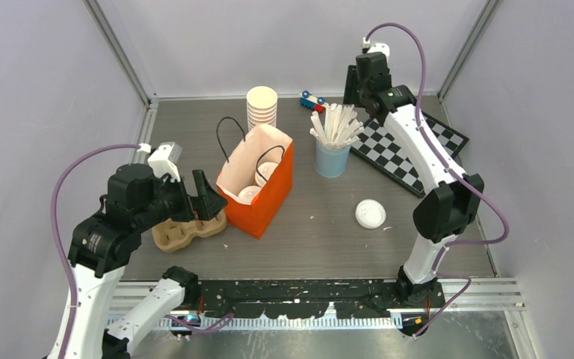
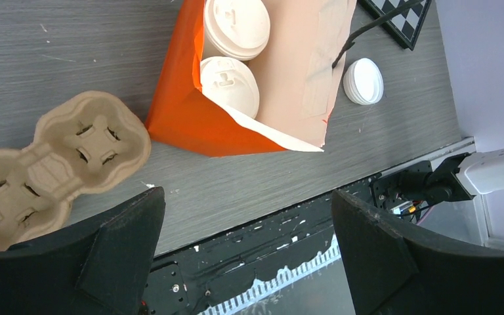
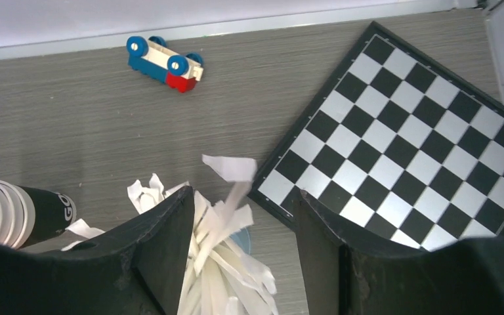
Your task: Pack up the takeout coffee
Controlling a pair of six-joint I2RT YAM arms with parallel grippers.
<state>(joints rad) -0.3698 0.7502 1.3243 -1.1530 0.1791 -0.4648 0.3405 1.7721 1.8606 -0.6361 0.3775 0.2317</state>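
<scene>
In the orange bag (image 2: 184, 115), left wrist view shows two takeout coffees (image 2: 230, 84) plainly; left gripper (image 2: 246, 200) and right gripper (image 3: 243, 195) gape.

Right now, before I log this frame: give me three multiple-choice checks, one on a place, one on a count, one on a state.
1. Where are the lidded cups?
A) in the cardboard carrier
B) in the orange bag
C) on a shelf
2. How many lidded cups show?
A) one
B) four
C) two
3. The left gripper is:
A) open, empty
B) shut on a cup
C) shut on the bag handle

Answers:
1 B: both lids sit inside the bag's mouth, and the carrier's wells are empty.
2 C: two lids lie side by side in the left wrist view.
3 A: its fingers stand wide apart with nothing between them.
</scene>
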